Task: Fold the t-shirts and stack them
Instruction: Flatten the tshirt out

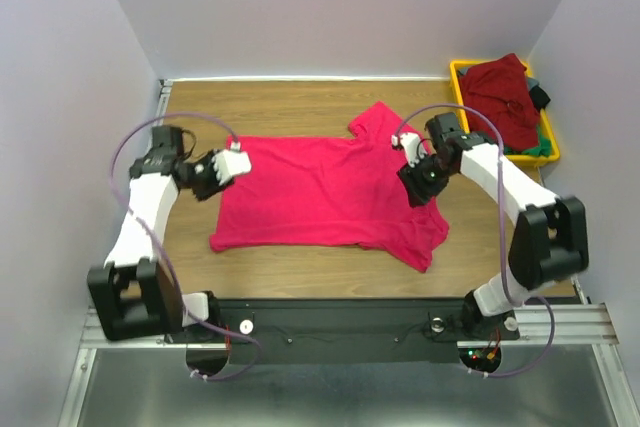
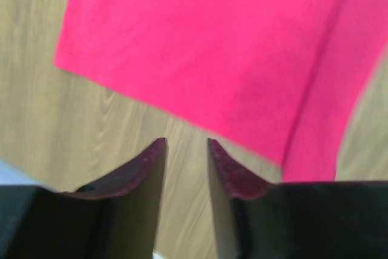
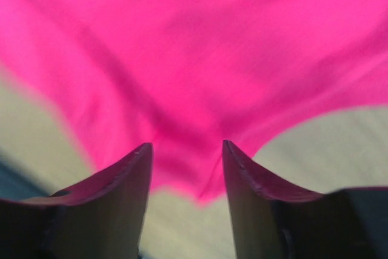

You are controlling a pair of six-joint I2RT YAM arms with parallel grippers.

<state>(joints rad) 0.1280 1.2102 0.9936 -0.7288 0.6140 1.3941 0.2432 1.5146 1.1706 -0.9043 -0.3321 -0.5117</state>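
Note:
A crimson t-shirt [image 1: 320, 192] lies spread flat on the wooden table [image 1: 290, 107], with one sleeve at the far side and one at the near right. My left gripper [image 1: 233, 160] is open and empty at the shirt's left edge. In the left wrist view it [image 2: 187, 144] hovers over bare wood, just short of the shirt's hem [image 2: 212, 47]. My right gripper [image 1: 408, 145] is open over the shirt's right end. In the right wrist view its jaws [image 3: 187, 147] straddle a point of the cloth's edge [image 3: 200, 47] without closing on it.
A yellow bin [image 1: 459, 77] stands at the far right corner. It holds a maroon t-shirt [image 1: 505, 92], with green [image 1: 541, 146] and dark [image 1: 540, 95] cloth beside it. White walls enclose the table on three sides.

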